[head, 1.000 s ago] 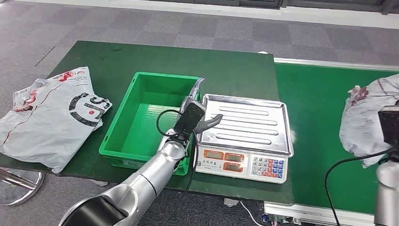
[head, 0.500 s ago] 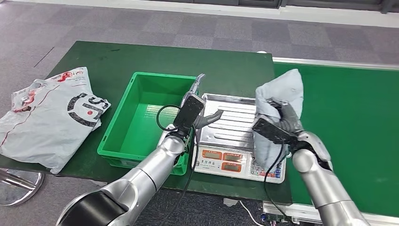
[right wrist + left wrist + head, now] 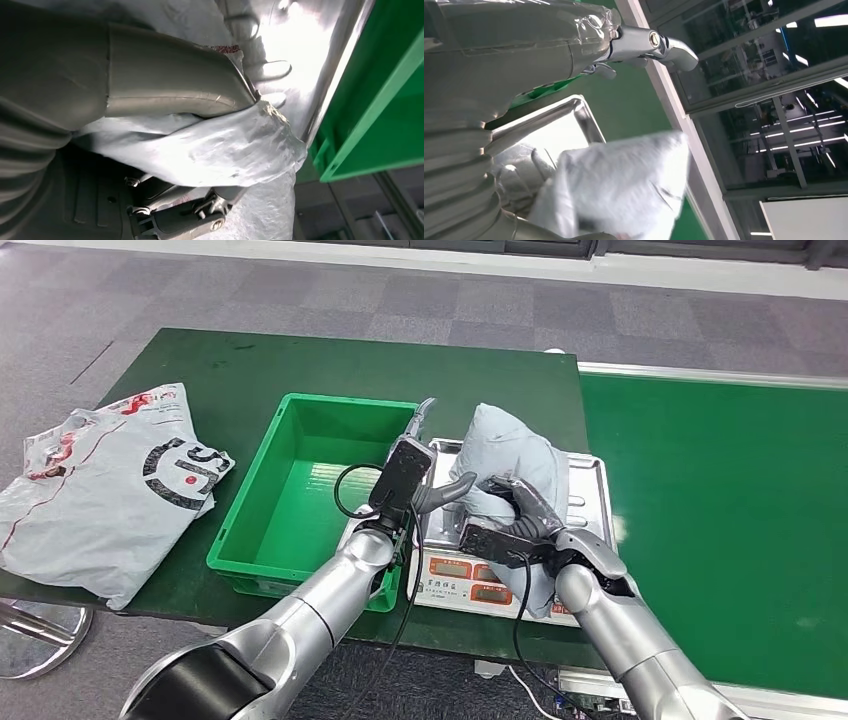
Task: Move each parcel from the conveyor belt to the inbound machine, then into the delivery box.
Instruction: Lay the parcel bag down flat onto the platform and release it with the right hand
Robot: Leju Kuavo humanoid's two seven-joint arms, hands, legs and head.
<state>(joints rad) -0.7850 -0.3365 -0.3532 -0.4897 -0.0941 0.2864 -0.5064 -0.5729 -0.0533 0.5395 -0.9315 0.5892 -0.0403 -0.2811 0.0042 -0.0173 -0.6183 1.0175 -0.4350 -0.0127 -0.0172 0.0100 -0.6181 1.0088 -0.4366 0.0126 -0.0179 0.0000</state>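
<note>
Grey carpet tiles surround a green desk [image 3: 250, 370] in the head view, with the green conveyor belt [image 3: 720, 490] adjoining it on the right. On the desk a green crate [image 3: 300, 490] sits beside a weighing scale [image 3: 500, 580] with a steel tray; a second printed grey bag [image 3: 100, 485] lies flat at the desk's left end, its near edge hanging past the rim. The right robot hand [image 3: 525, 515] grips a grey parcel [image 3: 510, 455] over the scale tray; the parcel hides most of the tray and part of the keypad, so whether it rests on the steel cannot be told. The left robot hand [image 3: 420, 475] hovers between crate and scale, fingers spread and holding nothing, its palm largely hidden behind the black wrist unit.

From the left wrist, the grey ribbed cover blocks much of the frame. One metal finger [image 3: 649, 42] reaches out, and the parcel [image 3: 624, 190] appears blurred against the tray corner [image 3: 574, 120]. Glass partitions stand behind.

From the right wrist, the thick thumb [image 3: 175, 85] presses into crumpled parcel plastic [image 3: 210, 150], darker fingers [image 3: 185, 215] close beneath it. Glare on the tray [image 3: 300, 45] washes out its surface, and the crate wall [image 3: 380, 115] is cut off at the edge.
</note>
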